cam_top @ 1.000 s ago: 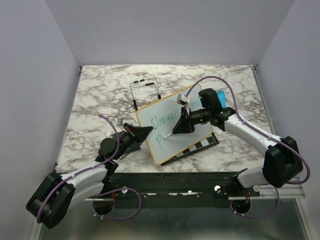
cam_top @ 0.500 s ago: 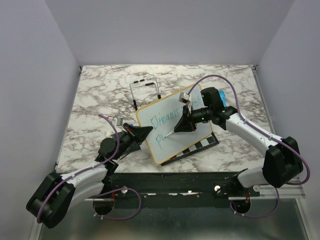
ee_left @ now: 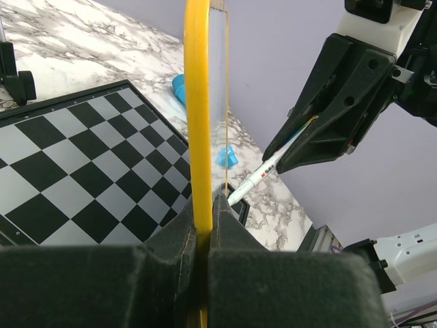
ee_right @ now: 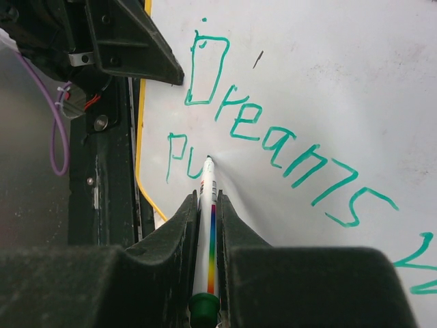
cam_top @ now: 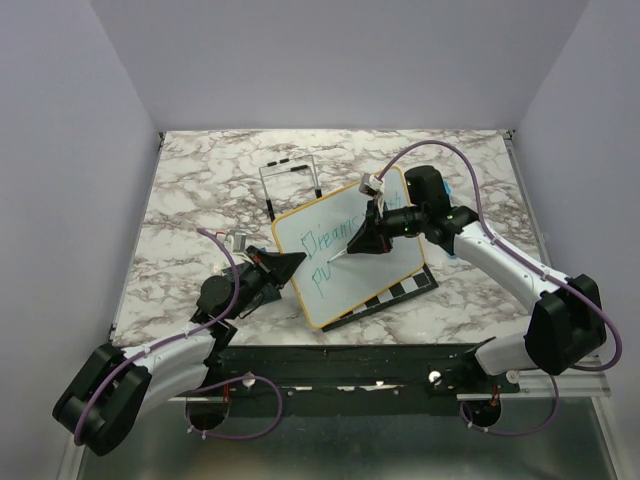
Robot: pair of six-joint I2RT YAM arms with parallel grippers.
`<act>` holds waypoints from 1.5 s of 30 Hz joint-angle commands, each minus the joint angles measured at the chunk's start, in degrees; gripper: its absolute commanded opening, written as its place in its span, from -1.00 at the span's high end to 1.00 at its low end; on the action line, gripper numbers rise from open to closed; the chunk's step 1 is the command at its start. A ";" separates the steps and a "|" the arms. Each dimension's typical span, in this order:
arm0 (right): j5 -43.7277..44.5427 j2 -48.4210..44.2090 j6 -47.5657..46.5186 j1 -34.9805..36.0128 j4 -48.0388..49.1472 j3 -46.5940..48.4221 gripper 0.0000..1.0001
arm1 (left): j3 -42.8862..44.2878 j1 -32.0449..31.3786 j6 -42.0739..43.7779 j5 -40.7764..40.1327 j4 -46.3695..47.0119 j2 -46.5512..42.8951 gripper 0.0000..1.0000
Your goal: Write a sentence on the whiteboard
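Jaws of the right gripper (ee_right: 207, 197) clamp a white marker (ee_right: 210, 232), its tip on the whiteboard (ee_right: 328, 75) where the teal sentence (ee_right: 273, 140) reads "Pu" under "Dreams". The left gripper (ee_left: 203, 205) pinches the board's yellow frame, tilting it over the chessboard (ee_left: 75, 164) on the marble table (cam_top: 200, 190).

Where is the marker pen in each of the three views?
Top external: marker pen mid-picture, over the whiteboard.
Left wrist: right of centre, beyond the whiteboard's yellow edge.
Right wrist: bottom centre, tip at the whiteboard.
Shared landmark: the whiteboard's yellow frame.
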 commanded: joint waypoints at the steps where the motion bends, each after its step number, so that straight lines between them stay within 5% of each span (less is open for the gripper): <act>1: 2.03 0.31 -0.01 -0.41 0.91 -0.12 0.99 | -0.41 -0.29 5.19 0.26 -1.25 -0.25 1.00; 45: -0.69 -0.13 -1.23 -2.70 -0.84 -1.71 0.99 | -0.23 -0.29 5.18 0.70 -0.19 0.98 1.00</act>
